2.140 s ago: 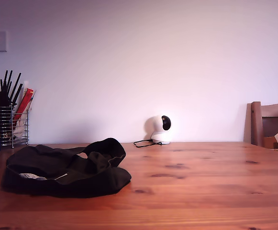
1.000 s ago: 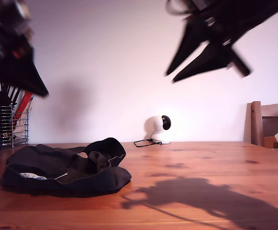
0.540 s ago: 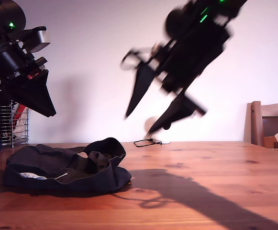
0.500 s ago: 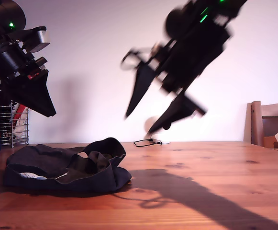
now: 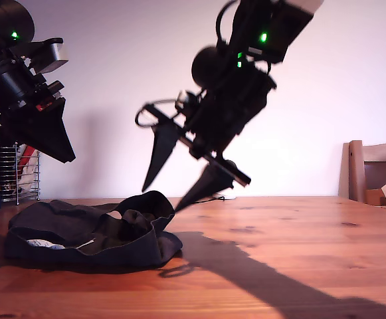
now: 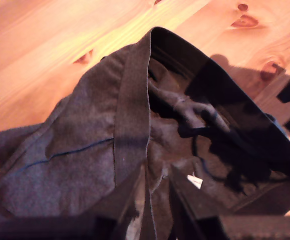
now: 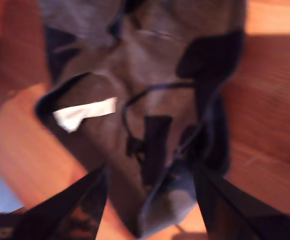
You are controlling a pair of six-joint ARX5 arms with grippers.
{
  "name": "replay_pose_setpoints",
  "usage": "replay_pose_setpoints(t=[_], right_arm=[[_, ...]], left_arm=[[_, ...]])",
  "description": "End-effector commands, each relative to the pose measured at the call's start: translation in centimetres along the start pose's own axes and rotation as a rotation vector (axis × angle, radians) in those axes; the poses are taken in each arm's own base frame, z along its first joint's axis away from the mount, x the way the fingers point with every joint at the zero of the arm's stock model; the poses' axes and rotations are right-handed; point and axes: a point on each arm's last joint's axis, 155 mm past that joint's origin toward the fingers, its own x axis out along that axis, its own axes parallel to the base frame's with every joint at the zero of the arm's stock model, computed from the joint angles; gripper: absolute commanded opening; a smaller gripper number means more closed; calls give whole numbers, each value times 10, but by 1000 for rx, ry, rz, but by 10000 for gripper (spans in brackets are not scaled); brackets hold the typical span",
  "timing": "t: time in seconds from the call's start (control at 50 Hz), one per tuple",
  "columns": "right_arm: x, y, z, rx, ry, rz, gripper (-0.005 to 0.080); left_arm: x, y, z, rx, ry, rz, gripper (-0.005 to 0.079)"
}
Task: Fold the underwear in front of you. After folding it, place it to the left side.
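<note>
Black second gripper (image 5: 161,199), jaws spread wide and empty, hangs just above the underwear (image 5: 80,232); my first gripper (image 5: 66,156), jaws a narrow gap apart, hangs higher; garment lies crumpled on the wooden table (image 5: 279,232), exterior view's left

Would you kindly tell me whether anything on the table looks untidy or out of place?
Only the underwear: it lies bunched in a heap on the table towards the exterior view's left, not spread flat. Its waistband is twisted and gaping, showing the white label inside. Nothing looks spilled or damaged.
</note>
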Motion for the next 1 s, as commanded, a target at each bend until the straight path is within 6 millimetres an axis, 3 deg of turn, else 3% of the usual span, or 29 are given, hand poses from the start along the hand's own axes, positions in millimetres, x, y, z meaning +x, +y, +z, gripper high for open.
replay_pose_setpoints(t=[0.0,0.56,0.86,0.98], right_arm=[[13,-7,-1,4,16,-5,481],[39,-10,0,6,5,8,435],[41,1,4,-14,-10,46,95],[40,4,0,-14,8,65,-13]], left_arm=[[1,1,5,18,-13,3,129],[1,3,12,28,-38,12,129],[1,4,14,33,-48,16,129],[11,7,12,29,-42,13,129]])
